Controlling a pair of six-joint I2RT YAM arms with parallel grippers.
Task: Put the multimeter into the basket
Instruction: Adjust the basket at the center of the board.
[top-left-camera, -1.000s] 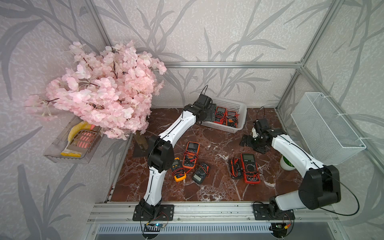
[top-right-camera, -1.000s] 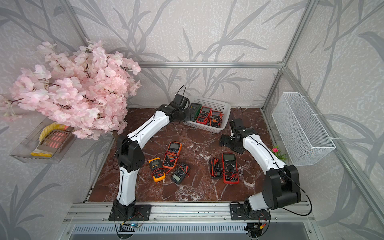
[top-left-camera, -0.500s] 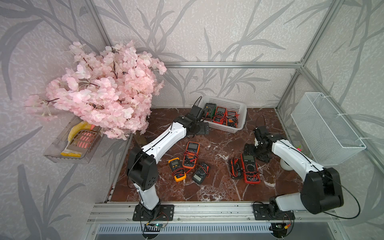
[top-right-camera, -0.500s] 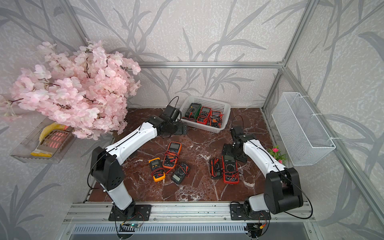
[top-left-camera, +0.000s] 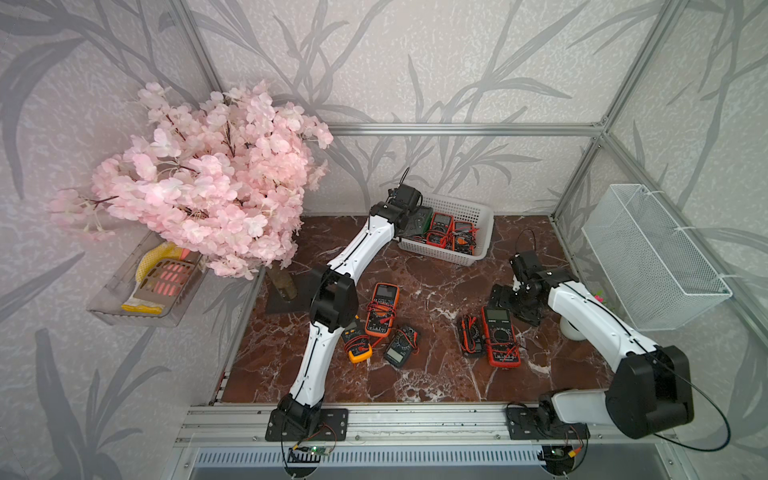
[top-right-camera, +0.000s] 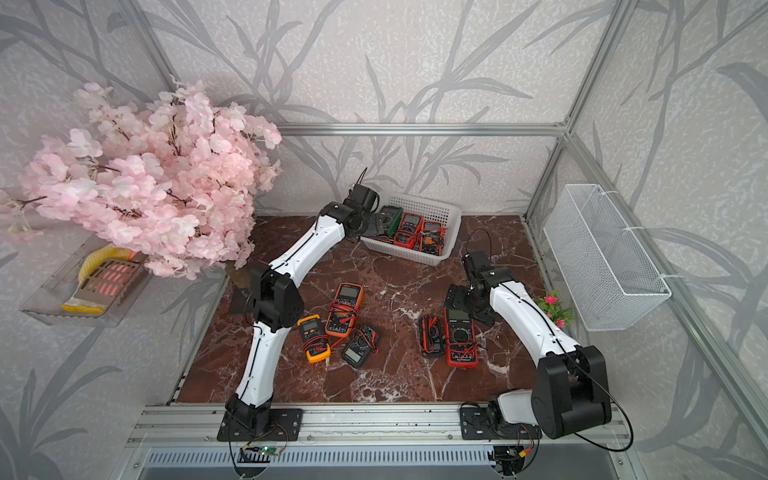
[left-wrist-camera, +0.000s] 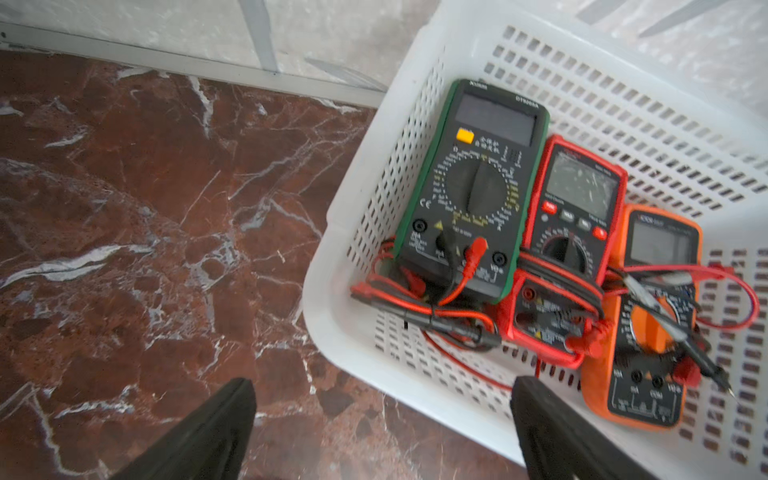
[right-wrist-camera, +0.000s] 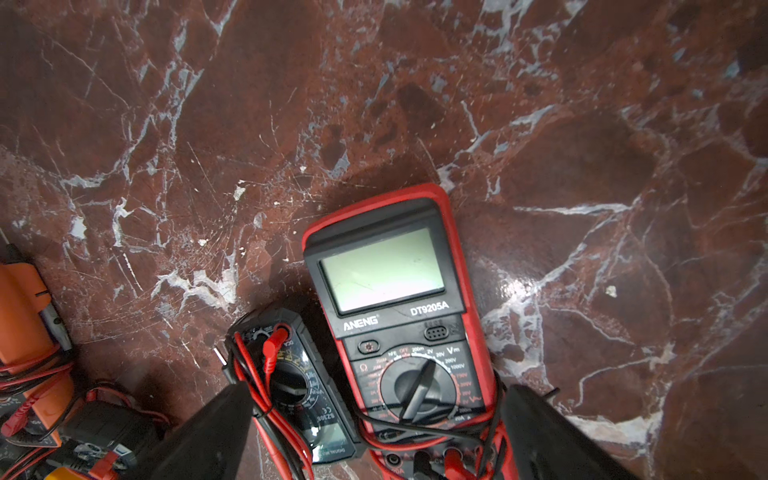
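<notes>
Red-brown marble (right-wrist-camera: 582, 124) is spread under everything; nearest, the red multimeter (right-wrist-camera: 399, 332) is laid flat on it, face up, beneath the right gripper (right-wrist-camera: 378, 399), whose jaws are spread wide and empty. It is judged rigid, fairly light and smooth, best pinched across its rubbered long sides, clear of the wound leads (right-wrist-camera: 415, 438). Farther back, the left gripper (left-wrist-camera: 382, 386), equally wide and empty, is held by the basket (left-wrist-camera: 320, 316).
</notes>
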